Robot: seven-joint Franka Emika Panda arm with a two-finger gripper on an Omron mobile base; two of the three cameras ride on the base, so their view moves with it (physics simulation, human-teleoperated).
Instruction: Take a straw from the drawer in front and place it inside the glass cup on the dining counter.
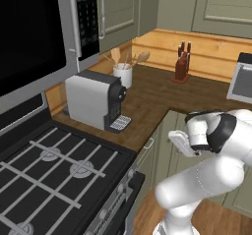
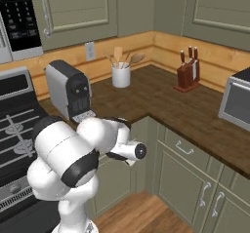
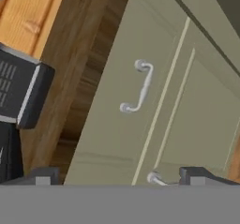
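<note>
- Our end effector (image 3: 117,175) stands fully spread with nothing between its fingertips (image 3: 44,175), pointed at the sage-green drawer (image 3: 122,124), which is shut.
- The drawer's slim silver handle (image 3: 139,86) sits centred ahead of us, well clear of the tips; we judge the reach for it has yet to begin.
- The straw is presumably inside that closed drawer, so we cannot say how it lies.
- In the base views the arm is folded low in front of the cabinets, beside the dark wood surface (image 2: 161,100) carrying the coffee machine (image 1: 94,100), utensil crock (image 2: 121,75) and knife block (image 2: 188,74).
- Risks: a second handle (image 3: 154,177) sits at the view's lower edge, so we could close on the wrong front; the hand's roll could leave the fingers misaligned across the bar, and they may slip off when pulling.
</note>
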